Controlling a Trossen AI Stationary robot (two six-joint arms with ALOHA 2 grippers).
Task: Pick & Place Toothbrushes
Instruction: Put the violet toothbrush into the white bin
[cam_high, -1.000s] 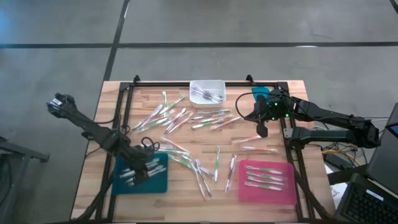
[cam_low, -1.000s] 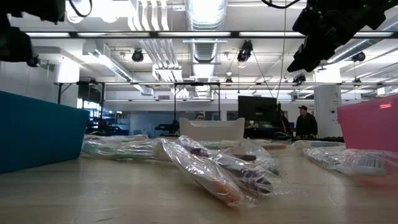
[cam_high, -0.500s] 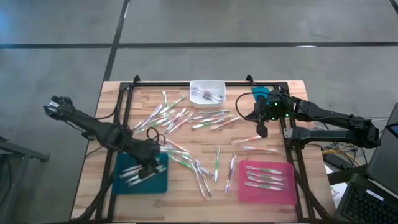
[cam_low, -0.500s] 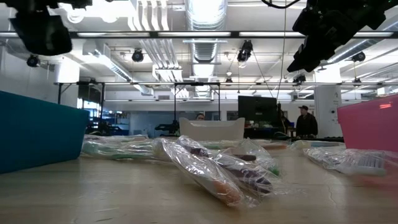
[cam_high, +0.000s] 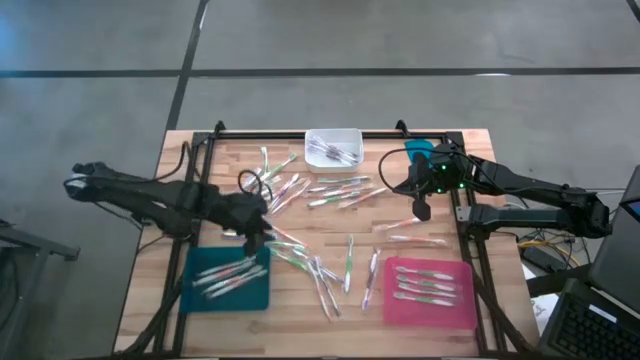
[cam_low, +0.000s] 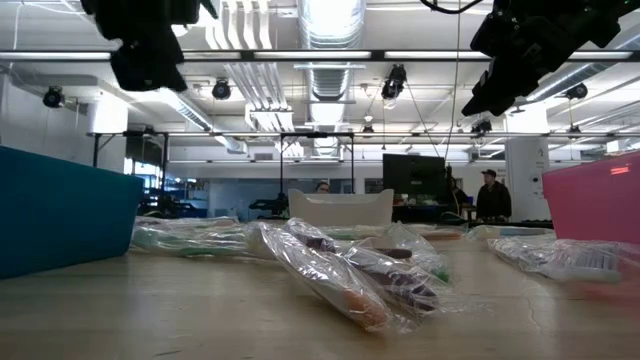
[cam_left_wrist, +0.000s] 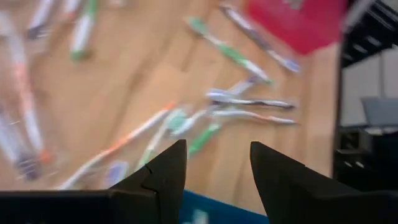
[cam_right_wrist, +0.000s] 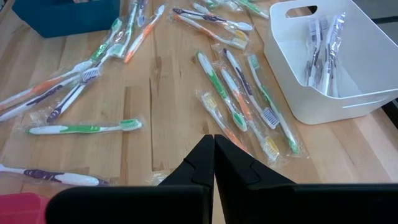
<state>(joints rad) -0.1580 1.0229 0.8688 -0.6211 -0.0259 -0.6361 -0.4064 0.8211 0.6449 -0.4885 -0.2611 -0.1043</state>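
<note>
Left end effector (cam_high: 262, 228) hangs spread and empty over loose toothbrushes (cam_high: 330, 190) scattered on the counter (cam_high: 300, 310), probably lining up a pick. Right end effector (cam_high: 423, 211) waits pressed together.

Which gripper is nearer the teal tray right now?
Left. The left gripper hovers just above the teal tray's far right corner, jaws open and empty. The right gripper waits across the table near its right edge, jaws shut.

A grey concrete floor (cam_high: 400, 35) surrounds the wooden table (cam_high: 400, 205); ceiling ducts (cam_low: 325, 25) and lights hang overhead.
</note>
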